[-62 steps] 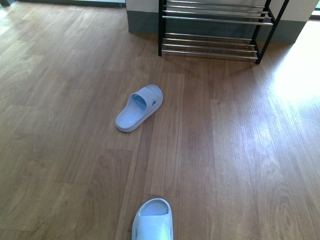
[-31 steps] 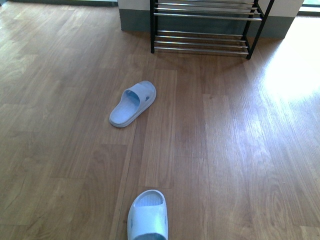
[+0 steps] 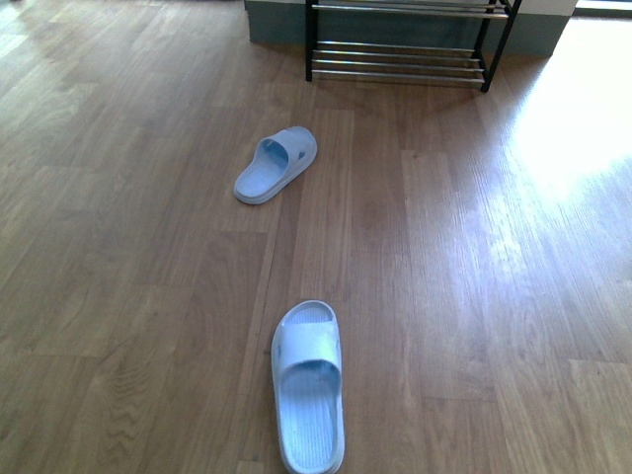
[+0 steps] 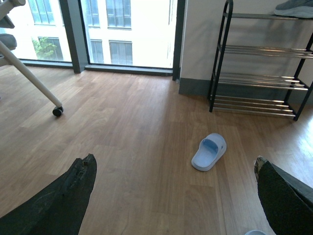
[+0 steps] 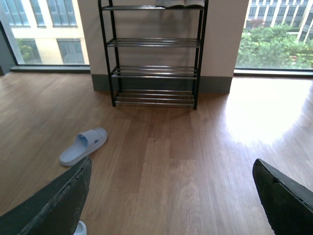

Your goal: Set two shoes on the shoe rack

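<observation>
Two pale blue slides lie on the wood floor. The far slide rests some way in front of the shoe rack, and shows again in both wrist views. Closer to me, the near slide points toward the rack. A grey sneaker sits on the rack's top tier. My left gripper is open, wide apart above bare floor. The right gripper is open too, nothing between its fingers. The rack stands straight ahead in the right wrist view.
A wall with a grey skirting stands behind the rack, with tall windows either side. A white chair leg on a castor stands off to one side. Sunlight glares on the floor right of the rack.
The front view has pulled back from the rack: the rack and far slide sit higher in the picture, and the near slide now shows whole.
</observation>
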Tool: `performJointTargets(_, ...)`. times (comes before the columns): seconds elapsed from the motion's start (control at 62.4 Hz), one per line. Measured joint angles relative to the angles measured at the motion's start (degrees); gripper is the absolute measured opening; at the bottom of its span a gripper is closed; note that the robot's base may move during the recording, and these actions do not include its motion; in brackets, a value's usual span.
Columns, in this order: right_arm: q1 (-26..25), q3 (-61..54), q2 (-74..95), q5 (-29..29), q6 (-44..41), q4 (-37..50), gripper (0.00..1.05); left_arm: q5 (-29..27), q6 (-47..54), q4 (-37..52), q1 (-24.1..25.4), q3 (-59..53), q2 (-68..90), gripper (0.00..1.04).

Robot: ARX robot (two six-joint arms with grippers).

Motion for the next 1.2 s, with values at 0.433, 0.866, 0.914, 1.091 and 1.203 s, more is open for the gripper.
performJointTargets(0.433, 0.0, 0.0, 0.0, -0.3, 0.0, 0.0, 0.96, -0.3, 0.0, 0.0, 0.0, 0.0, 0.0, 0.95)
performJointTargets(0.866, 0.0, 0.0, 0.0, -0.4, 0.0, 0.0, 0.96, -0.2, 0.0, 0.0, 0.0, 0.0, 0.0, 0.95)
performJointTargets(0.914, 0.0, 0.0, 0.0, -0.1, 0.0, 0.0, 0.95, 0.0, 0.0, 0.0, 0.0, 0.0, 0.0, 0.95)
performJointTargets(1.091, 0.0, 0.0, 0.0, -0.1, 0.0, 0.0, 0.96, 0.0, 0.0, 0.0, 0.0, 0.0, 0.0, 0.95)
performJointTargets(1.203, 0.0, 0.0, 0.0, 0.2, 0.0, 0.0, 0.95, 0.2, 0.0, 0.0, 0.0, 0.0, 0.0, 0.95)
